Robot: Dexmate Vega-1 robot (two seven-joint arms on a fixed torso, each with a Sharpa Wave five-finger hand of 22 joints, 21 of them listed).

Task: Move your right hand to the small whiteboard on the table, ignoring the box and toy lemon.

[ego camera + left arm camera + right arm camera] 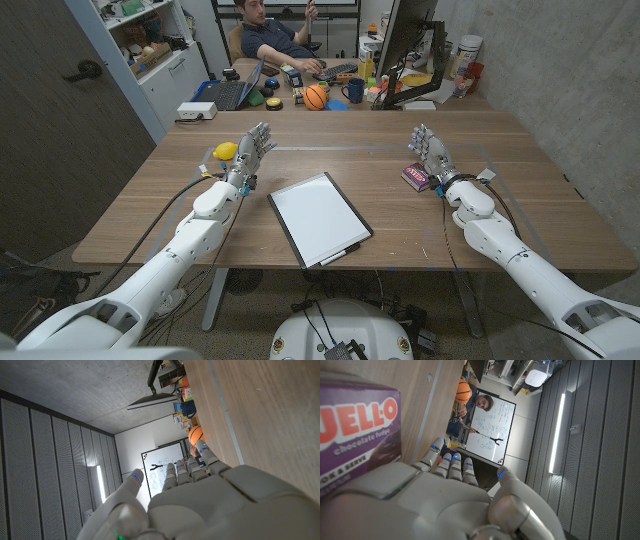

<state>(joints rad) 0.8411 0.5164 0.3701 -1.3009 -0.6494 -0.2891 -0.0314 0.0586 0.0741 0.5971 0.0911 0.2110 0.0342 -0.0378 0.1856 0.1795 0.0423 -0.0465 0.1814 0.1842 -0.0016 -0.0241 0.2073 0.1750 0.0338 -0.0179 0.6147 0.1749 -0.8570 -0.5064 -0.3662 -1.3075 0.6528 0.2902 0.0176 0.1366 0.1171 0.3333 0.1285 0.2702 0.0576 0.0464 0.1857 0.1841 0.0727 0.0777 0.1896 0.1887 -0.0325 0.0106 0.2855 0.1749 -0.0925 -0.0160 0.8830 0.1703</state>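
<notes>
A small whiteboard (320, 218) with a black frame and a marker clipped at its near edge lies in the middle of the table. My right hand (431, 153) stands open at the right, fingers up, holding nothing, just beside a purple Jell-O box (415, 177). The box (355, 435) looms close beside that hand (445, 505) in the right wrist view. My left hand (252, 150) is open on the left, beside a yellow toy lemon (226, 151). The left hand (200, 500) holds nothing in the left wrist view.
A person sits at a cluttered desk (330, 95) behind the table, with a basketball (316, 96), laptop (228, 92) and monitor (405, 40). A concrete wall (560, 80) runs along the right. Cables trail from both wrists across the wooden table (350, 150).
</notes>
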